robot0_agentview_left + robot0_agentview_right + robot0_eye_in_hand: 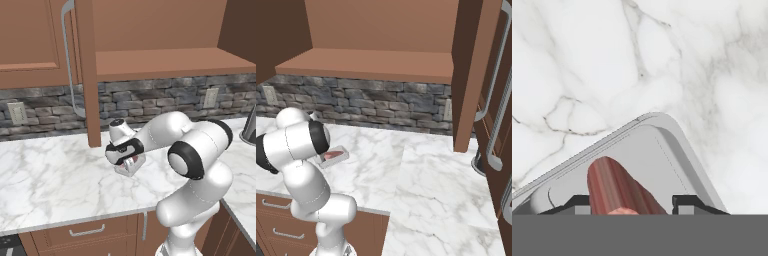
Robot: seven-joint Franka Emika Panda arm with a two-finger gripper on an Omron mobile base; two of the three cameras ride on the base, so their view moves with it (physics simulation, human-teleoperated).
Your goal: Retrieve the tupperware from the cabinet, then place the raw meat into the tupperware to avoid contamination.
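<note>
Operator, your gripper (631, 204) sits low over the marble counter (45, 175), directly above the tupperware (662, 150). In the hand view its two dark fingertips (689, 202) stand on either side of the raw meat (614, 187), and the meat's red, streaked end projects forward between them. The jaws are parted about as wide as the slab, but you cannot tell from these frames whether they bear on the meat or only bracket it.

The tupperware rests flat on the counter, one rounded corner pointing away from the hand. The meat lies within its rim, over the container floor; contact between meat and floor cannot be confirmed.

From the left base view, the container (131, 165) shows just beneath the hand (122, 152), with a trace of red inside it. From the right base view, the container (336, 156) lies beside the arm's elbow, the pink slab (332, 155) visible in it.

The cabinet (376, 62) above the stone backsplash (381, 105) stands open, its shelf bare wood. Its door (85, 75) hangs edge-on toward you, with the long silver handle (67, 65) alongside.
</note>
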